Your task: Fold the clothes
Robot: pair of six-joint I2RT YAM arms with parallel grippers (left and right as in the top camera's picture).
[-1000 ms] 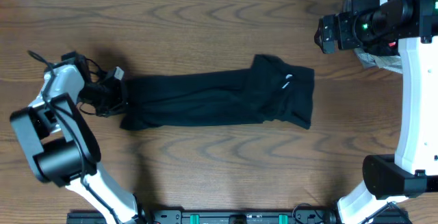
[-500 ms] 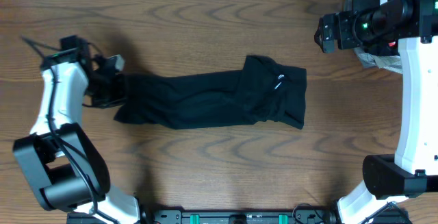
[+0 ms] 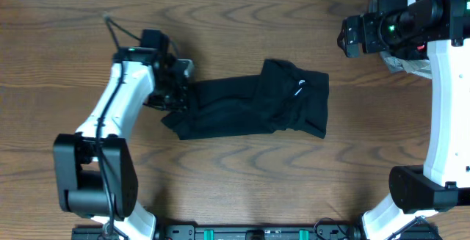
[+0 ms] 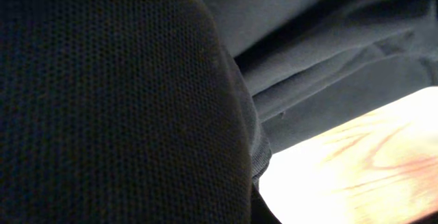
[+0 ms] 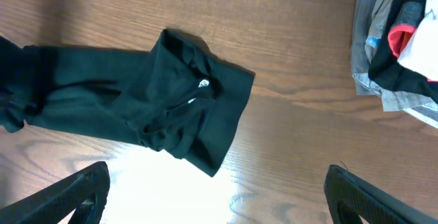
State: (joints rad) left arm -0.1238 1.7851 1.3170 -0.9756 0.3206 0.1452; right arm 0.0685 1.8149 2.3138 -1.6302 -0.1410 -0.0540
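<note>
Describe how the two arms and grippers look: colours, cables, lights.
Both arms are white links with chunky black joint housings. The left arm has a thin black cable looping off its wrist. The right arm shows a green light near its wrist; its fingers are broad and black.

You have a brown wood-grain table [image 3: 235, 27] filling the overhead view, with a pale strip along its far edge. At the far right sits a heap of garments [image 5: 400, 46], grey, white, red and black bunched together; from overhead you only catch a grey corner of it
</note>
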